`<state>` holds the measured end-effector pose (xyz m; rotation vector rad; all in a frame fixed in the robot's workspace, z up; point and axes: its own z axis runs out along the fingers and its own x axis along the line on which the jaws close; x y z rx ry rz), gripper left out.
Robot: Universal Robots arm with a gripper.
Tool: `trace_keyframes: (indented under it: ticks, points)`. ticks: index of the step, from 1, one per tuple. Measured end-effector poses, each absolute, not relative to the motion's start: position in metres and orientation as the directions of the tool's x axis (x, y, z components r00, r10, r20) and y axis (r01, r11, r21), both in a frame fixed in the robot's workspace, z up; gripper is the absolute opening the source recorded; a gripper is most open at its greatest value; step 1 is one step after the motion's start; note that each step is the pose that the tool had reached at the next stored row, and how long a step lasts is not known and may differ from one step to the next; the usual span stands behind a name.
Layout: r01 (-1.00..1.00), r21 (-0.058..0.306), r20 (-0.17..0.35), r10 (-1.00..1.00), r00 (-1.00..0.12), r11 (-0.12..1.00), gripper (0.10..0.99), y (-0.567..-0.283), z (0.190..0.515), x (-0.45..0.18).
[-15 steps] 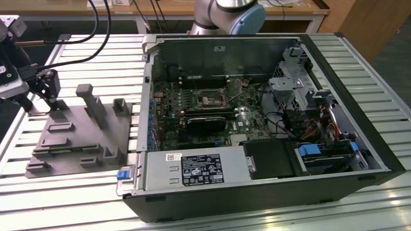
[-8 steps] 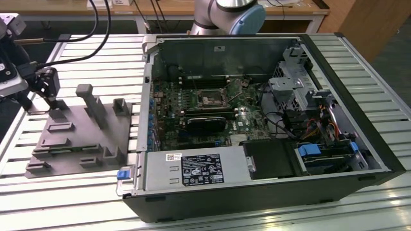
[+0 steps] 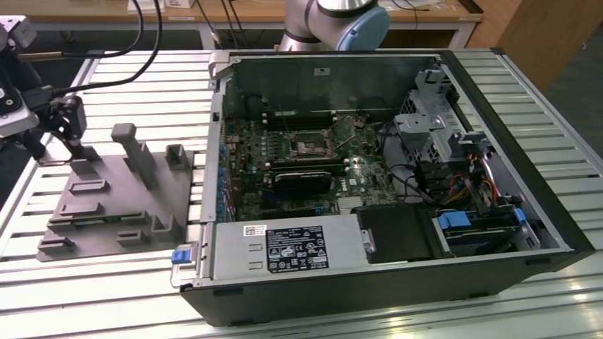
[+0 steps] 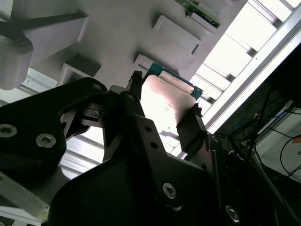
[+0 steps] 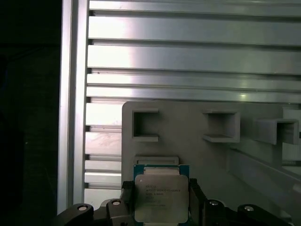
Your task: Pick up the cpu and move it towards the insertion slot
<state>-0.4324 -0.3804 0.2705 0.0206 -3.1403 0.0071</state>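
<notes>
Two black fingers (image 5: 126, 201) of the gripper (image 4: 165, 96) sit tight against opposite edges of the cpu (image 5: 161, 197), a small flat square chip with a silvery metal top and a green rim. No gap shows at either edge in both wrist views, so I judge the claw clenched on the chip.

Chip lies level over the grey plastic fixture plate (image 5: 188, 125), just beside a shallow rectangular recess (image 5: 156, 161). It has lifted clear of the plate surface.

Exterior view: the gripper stands over the plate's far corner at the exterior view's left, on the slatted aluminium table (image 3: 527, 70). It is well apart from the open black computer case (image 3: 377, 293).

The insertion slot (image 3: 311, 147) is a small square dark socket with a silver frame on the green circuit board (image 3: 250, 152) inside the case. It appears unoccupied.

Progress, as judged: grasp looks made. Transfer not yet done, since the chip is over the plate and the whole span from there to the socket remains.
</notes>
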Motion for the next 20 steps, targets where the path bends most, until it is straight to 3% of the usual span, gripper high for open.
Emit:
trace_keyframes:
  ticks: [20]
  points:
    - [-0.013,-0.025,0.002,-0.013,-1.0,1.0,0.545,-0.375,0.286,-0.432]
